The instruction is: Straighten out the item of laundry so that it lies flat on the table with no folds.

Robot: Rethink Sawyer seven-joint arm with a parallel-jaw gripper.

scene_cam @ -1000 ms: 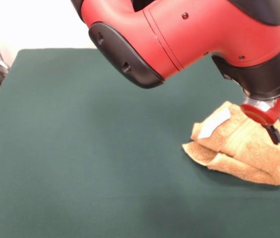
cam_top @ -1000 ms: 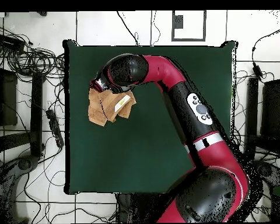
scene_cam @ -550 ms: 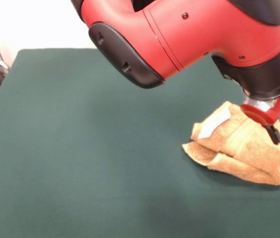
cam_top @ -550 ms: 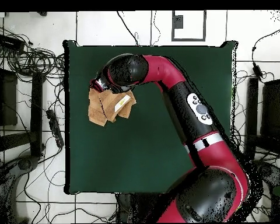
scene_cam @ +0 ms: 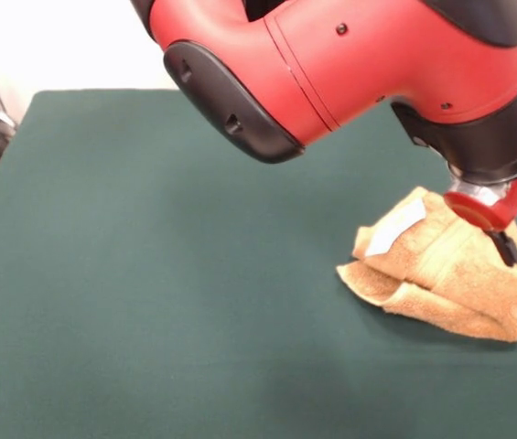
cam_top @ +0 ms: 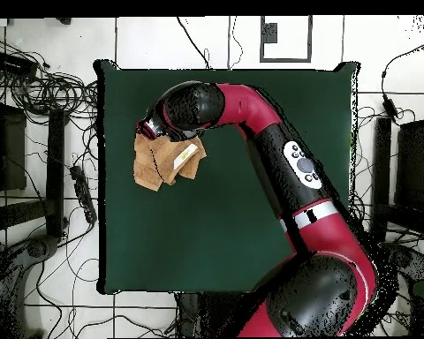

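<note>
The item of laundry [scene_cam: 441,274] is a golden-orange towel, crumpled into several folded layers near the right edge of the front view. Its white label [scene_cam: 395,227] faces up on the upper flap. My gripper [scene_cam: 507,245] comes down from the red wrist over the top right of the heap without touching the cloth. It is open, not closed on the fabric. In the overhead view the towel [cam_top: 158,163] lies close to the left edge of the table [cam_top: 251,221], with the gripper [cam_top: 149,132] at its upper corner and the label [cam_top: 185,154] toward the right.
My thick red arm [scene_cam: 350,73] hangs over the back of the green table [scene_cam: 148,274]. In the overhead view, cables and boxes [cam_top: 39,79] crowd the floor left of the table edge, close to the towel.
</note>
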